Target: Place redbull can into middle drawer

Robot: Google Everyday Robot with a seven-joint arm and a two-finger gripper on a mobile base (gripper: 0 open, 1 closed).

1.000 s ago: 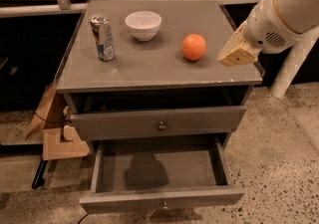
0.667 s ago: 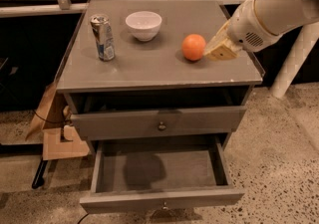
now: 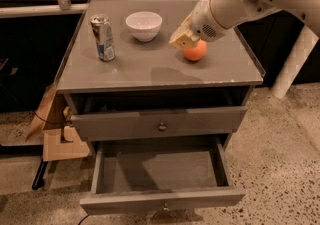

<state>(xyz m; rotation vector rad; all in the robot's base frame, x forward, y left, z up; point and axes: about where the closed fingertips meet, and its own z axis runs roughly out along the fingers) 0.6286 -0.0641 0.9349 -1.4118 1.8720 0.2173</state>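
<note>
The redbull can [image 3: 103, 38] stands upright on the left of the grey cabinet top [image 3: 150, 71]. My gripper [image 3: 182, 39] hovers above the top right of centre, just over the left side of an orange fruit [image 3: 196, 51], well apart from the can and holding nothing I can see. The middle drawer [image 3: 125, 202] is pulled far out below and has nothing inside. Its small knob shows at the front centre.
A white bowl [image 3: 144, 25] sits at the back between the can and my gripper. The uppermost drawer front [image 3: 120, 124] stands slightly out. A cardboard box [image 3: 52, 134] lies left of the cabinet. A white post [image 3: 295, 59] stands at the right.
My arm has swung left from the cabinet's right edge to above the orange, closer to the can. The can, bowl, orange and drawers have not moved.
</note>
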